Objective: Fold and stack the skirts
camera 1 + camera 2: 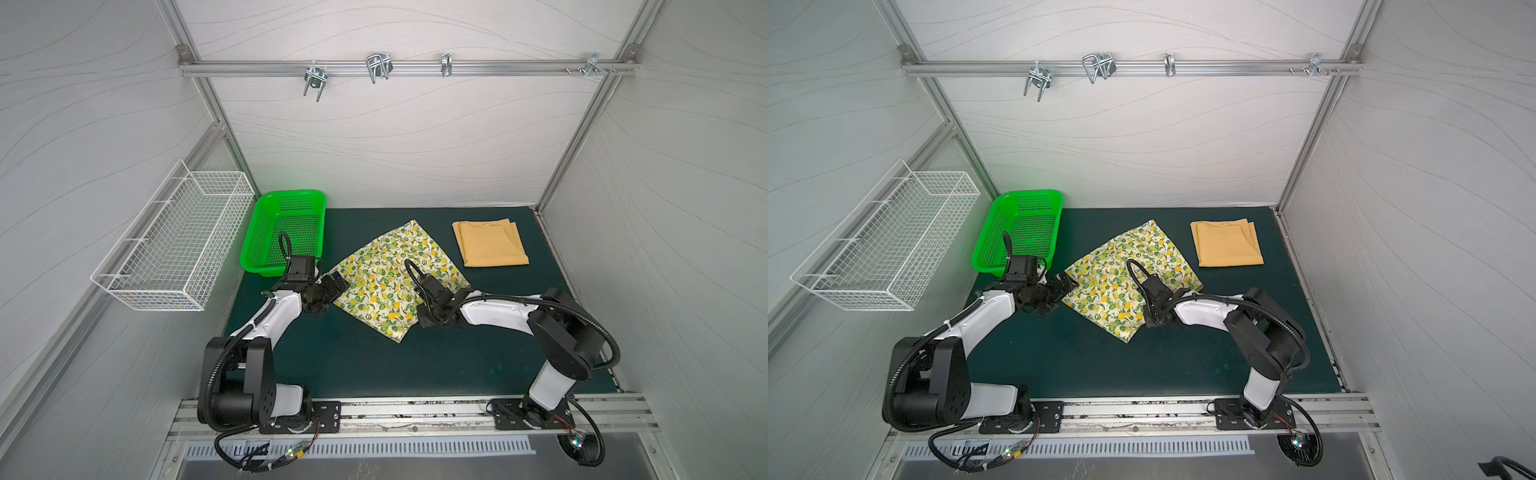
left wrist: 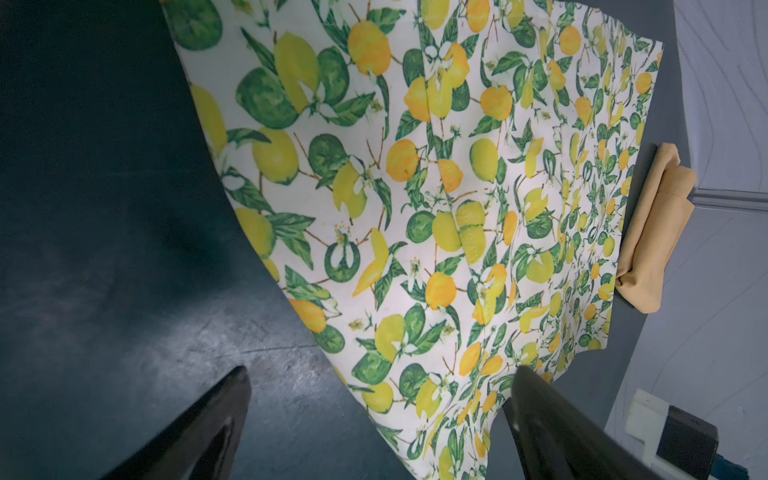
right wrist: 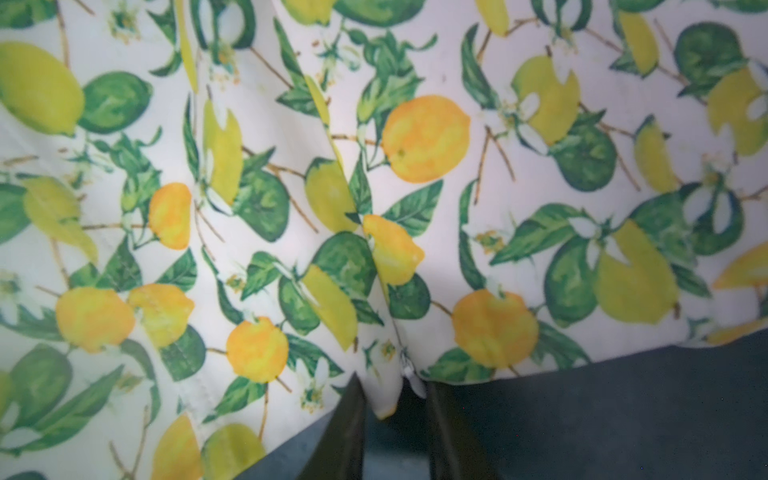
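Note:
The cream lemon-print skirt [image 1: 386, 270] [image 1: 1113, 274] lies spread flat in the middle of the dark green mat. The mustard-yellow skirt [image 1: 490, 245] [image 1: 1227, 245] [image 2: 656, 232] rests folded at the back right, apart from it. My left gripper [image 1: 336, 286] [image 2: 380, 374] stands open at the printed skirt's left corner, one finger over the cloth [image 2: 415, 208] and one over bare mat. My right gripper [image 1: 422, 318] [image 3: 390, 386] is at the skirt's near right edge, its jaws drawn narrow with a small flap of the printed hem [image 3: 374, 166] between them.
A green plastic basket [image 1: 291, 193] [image 1: 1030, 193] sits at the mat's back left, just behind my left arm. A white wire basket [image 1: 174, 249] hangs on the left wall. Metal hooks hang from a rail [image 1: 374, 68] on the back wall.

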Controlling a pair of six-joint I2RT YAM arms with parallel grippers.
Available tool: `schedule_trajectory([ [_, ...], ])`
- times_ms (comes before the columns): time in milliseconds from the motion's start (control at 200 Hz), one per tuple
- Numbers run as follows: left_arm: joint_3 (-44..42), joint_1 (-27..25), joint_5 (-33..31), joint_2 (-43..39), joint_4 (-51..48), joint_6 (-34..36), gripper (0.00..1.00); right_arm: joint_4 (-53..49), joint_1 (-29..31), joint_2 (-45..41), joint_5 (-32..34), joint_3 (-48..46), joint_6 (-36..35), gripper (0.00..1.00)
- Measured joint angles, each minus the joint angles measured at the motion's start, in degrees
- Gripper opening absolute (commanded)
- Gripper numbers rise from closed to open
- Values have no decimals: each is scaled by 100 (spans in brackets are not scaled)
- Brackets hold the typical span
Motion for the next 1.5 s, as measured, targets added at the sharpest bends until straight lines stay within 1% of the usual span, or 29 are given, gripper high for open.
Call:
schedule_trajectory([
  [25, -2, 0, 0, 2, 0, 2, 98, 0, 0, 0, 0, 0, 0, 19],
  [75, -2, 2, 0, 4, -2, 2, 98, -2, 0, 0, 0, 2, 0, 14],
  [220, 0, 4, 2, 9, 0, 4, 98, -44, 0, -31, 4, 26, -20, 9],
  [570, -2, 17, 42, 11, -2, 22, 98, -262, -109, -186, 138, 437, -289, 8],
  [795, -2, 46, 37, 11, -2, 24, 98, -369, -461, -315, 177, 767, -525, 8],
  [1016, -2, 52, 35, 11, -2, 24, 98, -411, -793, -271, 116, 890, -680, 8],
  [1056, -2, 52, 37, 11, -2, 24, 98, -404, -855, -219, 55, 916, -713, 12],
  [1116, -2, 52, 35, 11, -2, 24, 98, -402, -907, -136, -11, 944, -765, 32],
  [1206, -2, 57, 35, 11, -2, 24, 98, -415, -946, -101, -136, 944, -811, 58],
  [1266, -2, 63, 35, 11, -2, 24, 98, -378, -901, -105, -205, 933, -807, 70],
  [1311, -2, 70, 35, 11, -2, 24, 98, -341, -826, -105, -223, 909, -846, 73],
  [1351, -2, 72, 35, 11, -2, 24, 98, -319, -743, -105, -240, 883, -857, 74],
  [1421, -2, 72, 35, 11, -2, 24, 98, -304, -592, -105, -319, 855, -883, 74],
  [1496, -2, 72, 35, 11, -4, 24, 98, -267, -485, -76, -463, 861, -907, 71],
])
